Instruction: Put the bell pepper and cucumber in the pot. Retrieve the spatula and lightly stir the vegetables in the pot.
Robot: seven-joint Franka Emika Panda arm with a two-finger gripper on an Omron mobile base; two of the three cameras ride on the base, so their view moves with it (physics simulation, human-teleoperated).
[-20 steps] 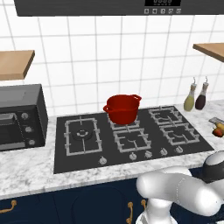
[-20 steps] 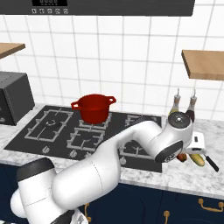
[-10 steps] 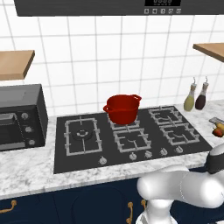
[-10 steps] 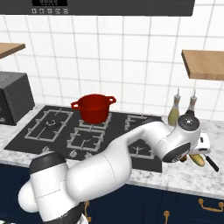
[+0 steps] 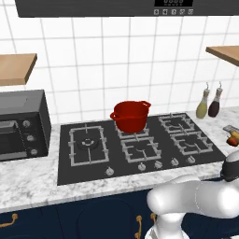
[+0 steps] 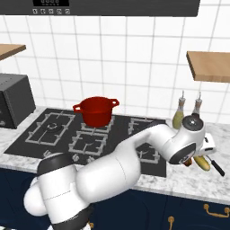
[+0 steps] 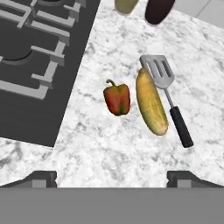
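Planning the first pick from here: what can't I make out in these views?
- Pot interior: rim hides it in both base views.
- Bell pepper and spatula head: mostly behind the arm, right base view.
- Two bottles: cut by the hand view's top edge.
- Bell pepper: cut by the left base view's right edge.

Bare marble bench (image 7: 109, 148) lay open on three sides of the bell pepper (image 7: 117, 99). The cucumber (image 7: 151, 106) lay just beside the pepper, the spatula (image 7: 165, 92) close along its far side. Two bottles (image 7: 144, 8) crowded the bench's back edge, the hob (image 7: 30, 65) its other side.
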